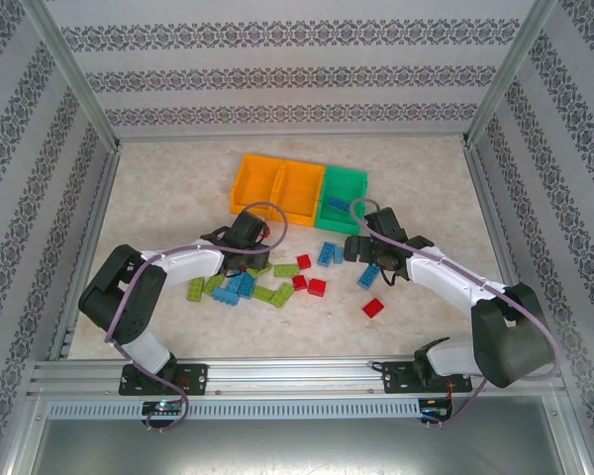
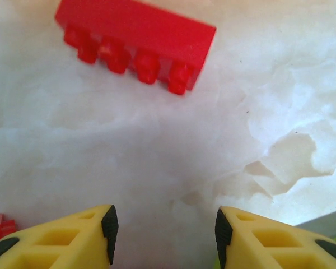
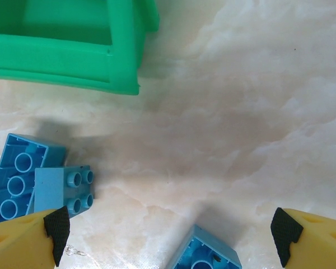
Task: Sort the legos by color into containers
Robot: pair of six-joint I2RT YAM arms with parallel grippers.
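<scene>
Loose legos lie on the pale table in front of the containers (image 1: 299,192), two orange bins and a green bin (image 1: 345,188) joined in a row. Lime bricks (image 1: 267,293), a blue cluster (image 1: 236,287) and red bricks (image 1: 317,287) sit near the middle. A blue brick (image 1: 335,205) lies in the green bin. My left gripper (image 1: 252,259) (image 2: 165,235) hovers low over bare table, jaws apart and empty, an oblong red brick (image 2: 137,42) ahead of it. My right gripper (image 1: 361,252) (image 3: 168,235) stands wide open over a blue brick (image 3: 204,252), with two blue bricks (image 3: 39,182) to its left.
The green bin's corner (image 3: 61,56) is just beyond the right gripper. A lone red brick (image 1: 373,307) lies at the front right. Patterned walls and metal posts enclose the table, and a rail (image 1: 297,376) runs along its near edge.
</scene>
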